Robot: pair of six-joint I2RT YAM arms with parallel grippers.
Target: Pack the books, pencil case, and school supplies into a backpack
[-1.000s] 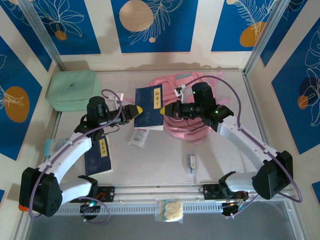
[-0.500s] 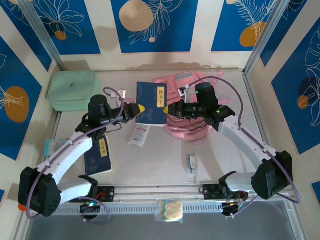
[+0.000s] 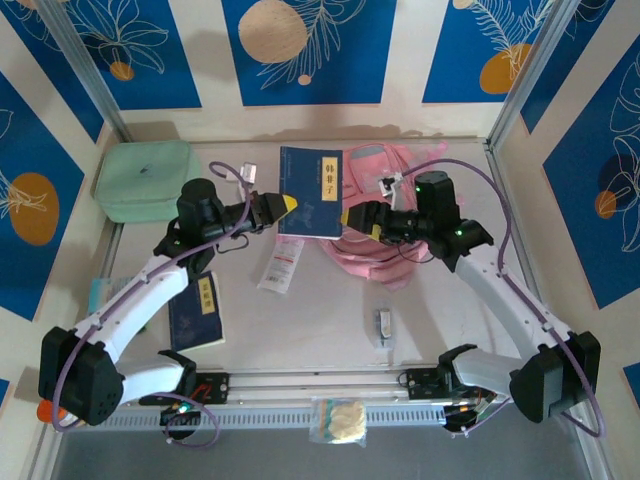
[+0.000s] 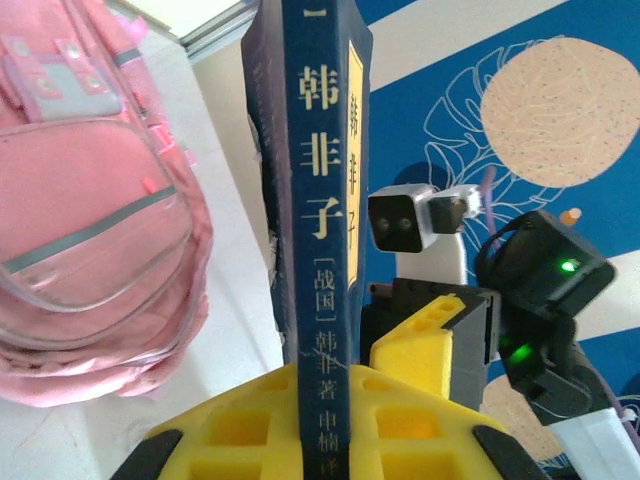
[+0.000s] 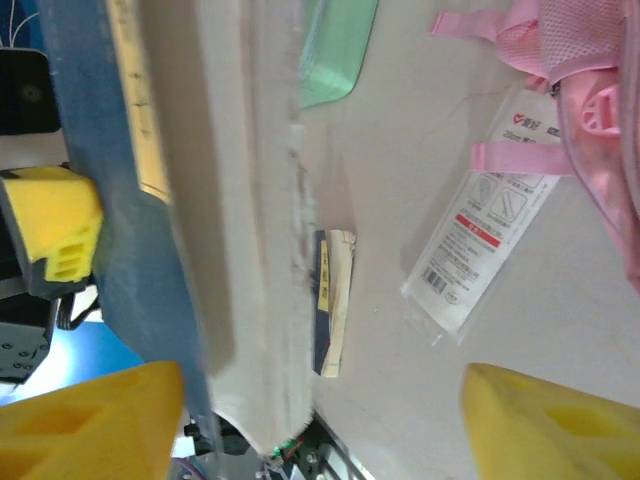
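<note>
Top view: the left gripper is clamped on the near-left edge of a dark navy-blue paperback book, holding it above the table at the left side of the pale pink fabric backpack. The right gripper sits at the book's right edge, over the backpack. A long white flat packet of school supplies with red print lies on the table just below the held book. A second navy-blue book lies flat near the left arm. A tiny pale grey-white oblong item rests well apart, toward the near edge. A mint-green rounded zip case sits in the far-left corner.

Left wrist view: the left gripper pinches the dark navy-blue paperback book by its spine, pale characters running along it, the book standing on edge between the yellow fingers. The backpack lies to its left. The right gripper's yellow finger is just beside the book's far face.

Right wrist view: the right gripper stands wide open, grasping nothing; the book's pale page edge runs close to one yellow finger, well clear of the other. Below lie the packet of school supplies, the second navy-blue book and the backpack.
</note>
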